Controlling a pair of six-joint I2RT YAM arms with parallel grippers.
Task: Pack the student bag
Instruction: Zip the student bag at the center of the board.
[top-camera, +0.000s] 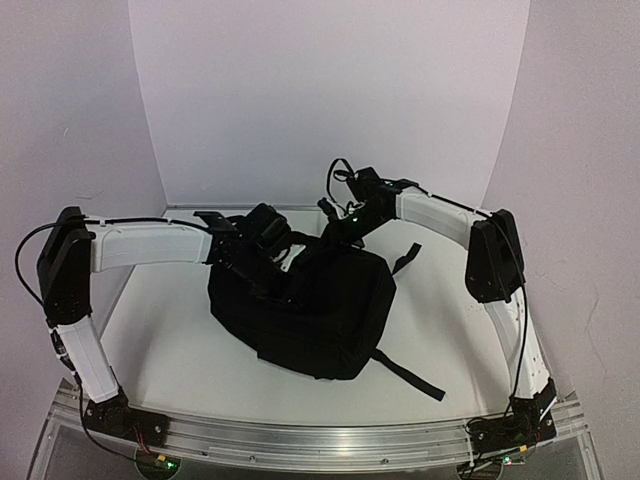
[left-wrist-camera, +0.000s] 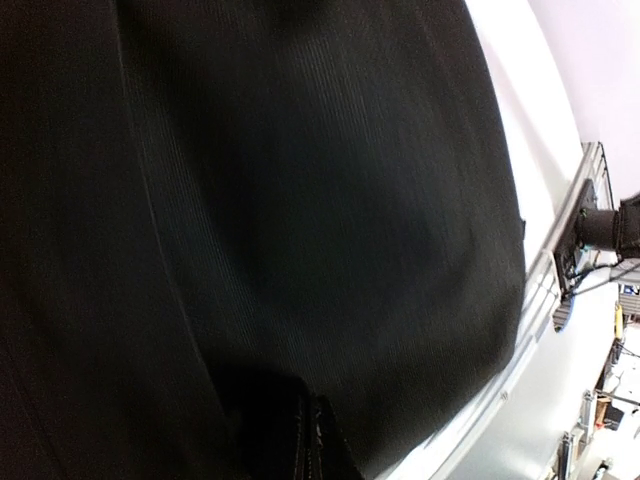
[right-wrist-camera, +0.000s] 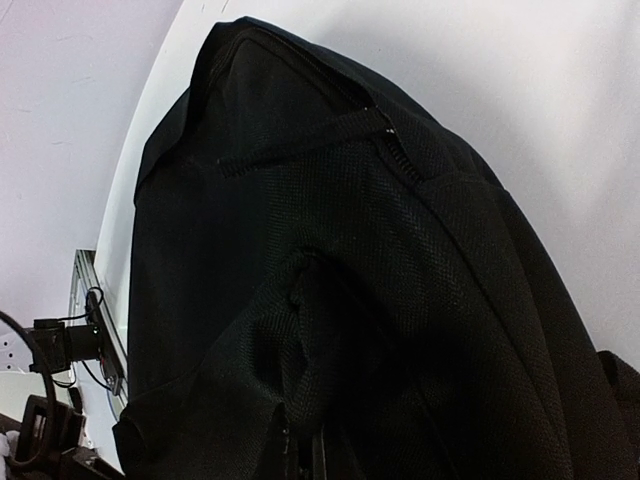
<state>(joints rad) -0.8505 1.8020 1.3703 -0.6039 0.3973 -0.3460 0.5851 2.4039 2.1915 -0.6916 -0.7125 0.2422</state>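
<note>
No words can be read, no numbers, no labels, no brands, no signs, nothing written is seen on the student bag (top-camera: 320, 310) in any view.

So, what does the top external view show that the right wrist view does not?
Only the top view: the whole student bag, the left gripper over its middle, and a loose strap trailing over the table. Only the right wrist view: the zipper, the mesh weave, and fabric puckering into the shut right gripper. Both: the black bag on the white table.
</note>
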